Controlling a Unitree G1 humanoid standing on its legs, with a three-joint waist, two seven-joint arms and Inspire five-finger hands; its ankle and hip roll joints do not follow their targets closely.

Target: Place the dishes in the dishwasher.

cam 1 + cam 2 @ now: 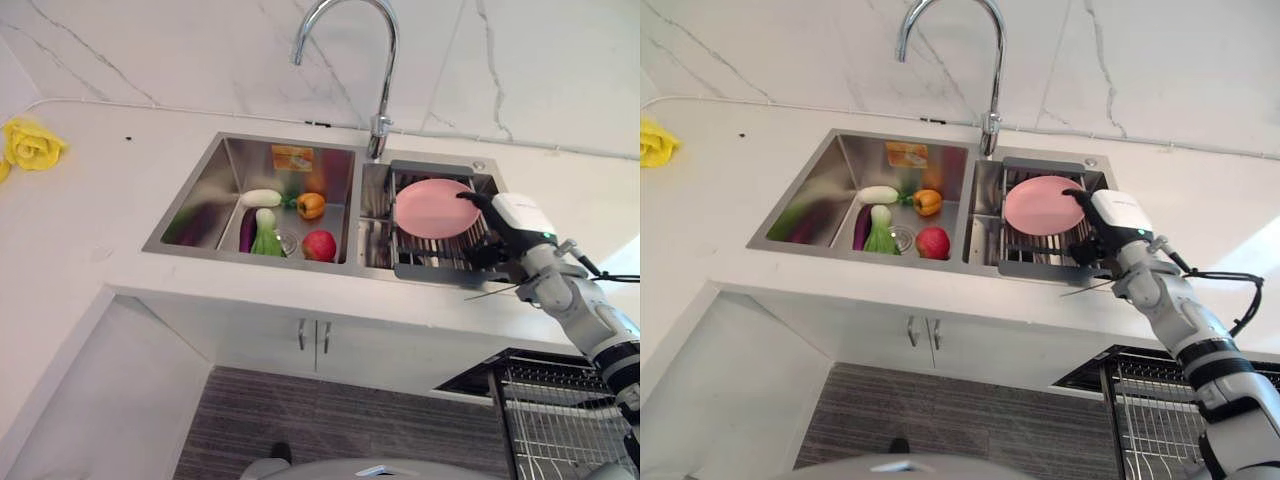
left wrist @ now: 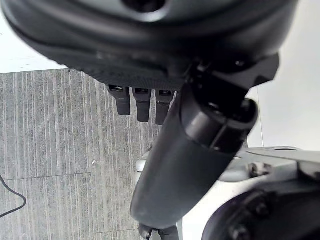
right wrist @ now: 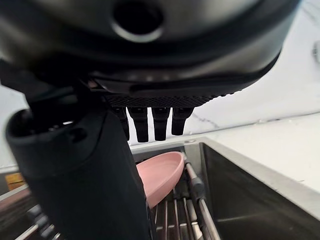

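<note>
Your right hand [image 1: 1102, 228], fingers loose, reaches toward the round pink plate [image 1: 1042, 205] propped on the sink's rack [image 1: 1040, 262]; counter beside it lies bare.

A home kitchen: a steel double sink [image 1: 205, 185] with gooseneck faucet [image 1: 378, 60], marble-look wall, cabinet doors [image 1: 290, 335] and dishwasher rack [image 1: 565, 415] below.

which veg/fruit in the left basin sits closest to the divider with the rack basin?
The red apple, at the basin's front right corner; the orange pepper sits farther back, the white radish farther left.
</note>
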